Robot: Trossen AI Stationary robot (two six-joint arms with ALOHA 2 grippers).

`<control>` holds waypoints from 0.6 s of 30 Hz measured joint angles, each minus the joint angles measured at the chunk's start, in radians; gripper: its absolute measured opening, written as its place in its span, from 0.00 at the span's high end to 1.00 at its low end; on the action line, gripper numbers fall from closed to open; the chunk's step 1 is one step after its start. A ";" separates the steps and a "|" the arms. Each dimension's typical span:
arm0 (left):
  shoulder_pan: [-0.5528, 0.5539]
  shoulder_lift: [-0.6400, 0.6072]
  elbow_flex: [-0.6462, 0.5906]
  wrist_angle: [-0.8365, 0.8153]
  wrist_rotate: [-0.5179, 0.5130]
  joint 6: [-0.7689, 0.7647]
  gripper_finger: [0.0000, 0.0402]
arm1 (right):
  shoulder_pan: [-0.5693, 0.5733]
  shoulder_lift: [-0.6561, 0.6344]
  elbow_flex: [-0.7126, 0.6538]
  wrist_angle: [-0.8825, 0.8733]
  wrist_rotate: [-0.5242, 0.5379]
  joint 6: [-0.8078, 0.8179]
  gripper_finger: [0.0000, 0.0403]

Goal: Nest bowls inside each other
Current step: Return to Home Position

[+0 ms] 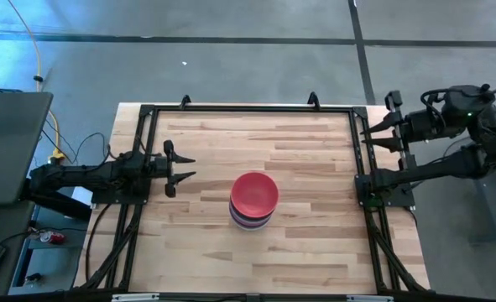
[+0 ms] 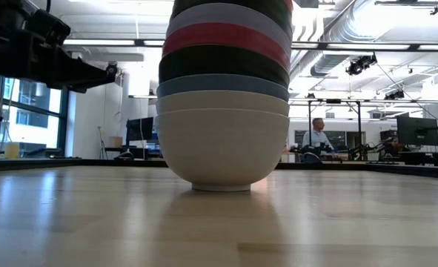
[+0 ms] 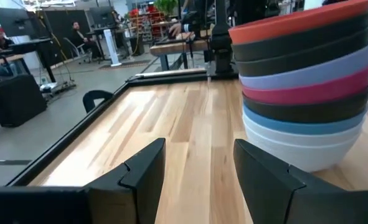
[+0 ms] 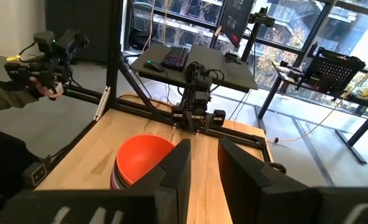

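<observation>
The high view looks straight down on the whole table [image 1: 315, 243]; the low view sits at tabletop level, very near the stack of bowls [image 2: 222, 141], facing the room beyond; the left wrist view looks low across the table, near the stack; the right wrist view looks from higher and farther; all four share the stack.

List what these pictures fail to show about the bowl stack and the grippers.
- High view: the red bowl covers nearly everything beneath it.
- Low view: the upper edge cuts off the stack; its top bowls are out of frame.
- Left wrist view: beyond the left gripper, the picture's top edge crops the top bowl's rim.
- Right wrist view: the fingers of the right gripper hide part of the stack.
</observation>
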 joint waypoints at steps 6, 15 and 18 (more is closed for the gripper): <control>0.000 -0.005 0.000 -0.054 0.022 -0.008 0.55 | 0.000 0.000 0.000 0.000 0.000 0.017 0.82; 0.000 -0.005 0.000 -0.028 0.141 -0.085 0.55 | 0.000 0.000 0.000 0.000 0.000 0.014 0.82; 0.000 -0.005 0.000 -0.028 0.166 -0.105 0.55 | 0.000 0.000 0.000 0.000 0.000 0.014 0.82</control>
